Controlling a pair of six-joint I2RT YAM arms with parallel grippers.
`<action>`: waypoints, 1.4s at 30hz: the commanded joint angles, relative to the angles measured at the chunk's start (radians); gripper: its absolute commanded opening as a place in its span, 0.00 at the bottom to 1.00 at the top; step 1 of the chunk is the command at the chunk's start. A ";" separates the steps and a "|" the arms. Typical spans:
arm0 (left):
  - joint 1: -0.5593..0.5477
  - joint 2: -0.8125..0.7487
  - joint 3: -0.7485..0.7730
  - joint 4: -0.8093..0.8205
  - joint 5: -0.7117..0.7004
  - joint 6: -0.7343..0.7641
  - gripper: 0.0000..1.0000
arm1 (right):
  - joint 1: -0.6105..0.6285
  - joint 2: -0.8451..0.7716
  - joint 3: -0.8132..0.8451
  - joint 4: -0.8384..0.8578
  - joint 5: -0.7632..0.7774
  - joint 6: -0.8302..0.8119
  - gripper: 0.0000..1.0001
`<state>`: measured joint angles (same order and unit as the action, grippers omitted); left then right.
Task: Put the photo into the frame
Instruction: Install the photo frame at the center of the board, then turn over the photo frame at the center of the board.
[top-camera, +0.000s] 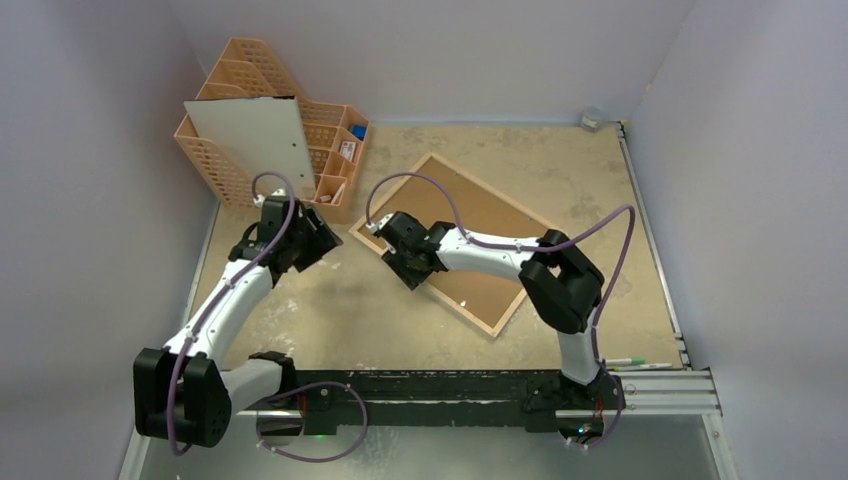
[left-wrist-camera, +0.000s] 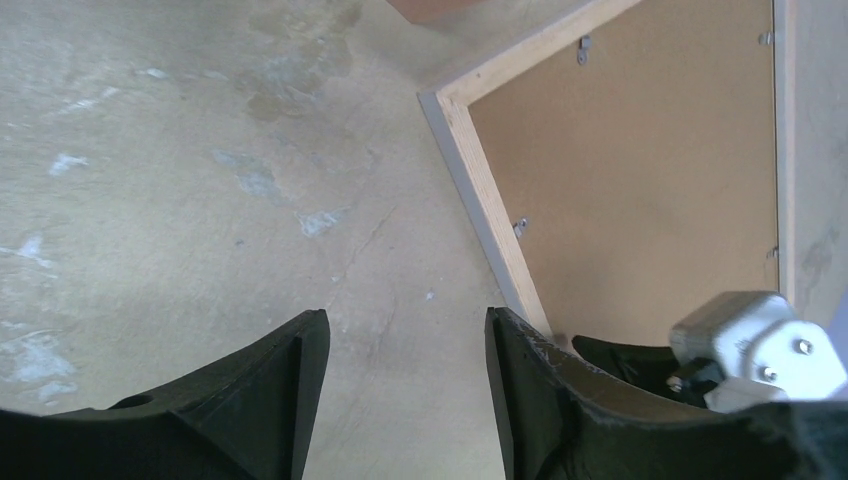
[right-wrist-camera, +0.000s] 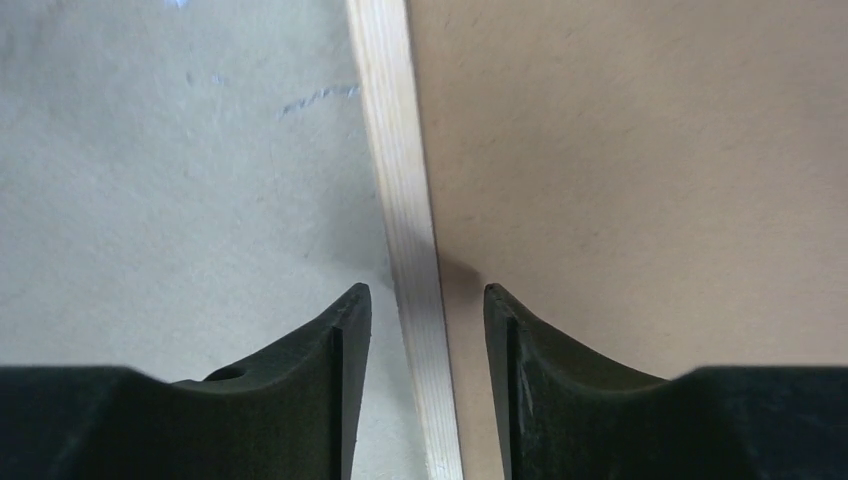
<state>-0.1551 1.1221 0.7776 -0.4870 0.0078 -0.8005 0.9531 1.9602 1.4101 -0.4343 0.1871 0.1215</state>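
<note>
The frame (top-camera: 490, 190) lies face down in the middle of the table, with a brown fibreboard sheet (top-camera: 500, 225) inside its light wood rim. My right gripper (top-camera: 405, 272) is open at the frame's near-left side. In the right wrist view its fingertips (right-wrist-camera: 427, 295) straddle the wood rim (right-wrist-camera: 395, 150), one over the table, one over the fibreboard (right-wrist-camera: 640, 180). My left gripper (top-camera: 325, 240) is open and empty over bare table (left-wrist-camera: 407, 325), just left of the frame's corner (left-wrist-camera: 490, 200). A white sheet (top-camera: 255, 140), apparently the photo's plain reverse, leans in the organiser.
A peach lattice file organiser (top-camera: 320, 130) stands at the back left with small items in its compartments. Two pens (top-camera: 635, 363) lie by the metal rail at the front right. A small object (top-camera: 592, 118) sits at the back right corner. Walls enclose the table.
</note>
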 joint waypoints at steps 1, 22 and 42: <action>0.004 0.011 -0.058 0.139 0.145 0.002 0.61 | 0.004 -0.033 -0.048 0.016 -0.067 -0.034 0.46; -0.033 0.214 -0.287 0.844 0.493 -0.199 0.70 | 0.002 -0.136 0.079 -0.017 -0.135 -0.035 0.07; -0.114 0.483 -0.287 1.276 0.484 -0.537 0.29 | 0.001 -0.184 0.060 0.039 -0.161 0.022 0.10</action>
<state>-0.2516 1.5948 0.5095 0.5644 0.4889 -1.2221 0.9417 1.8603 1.4471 -0.4580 0.0357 0.1276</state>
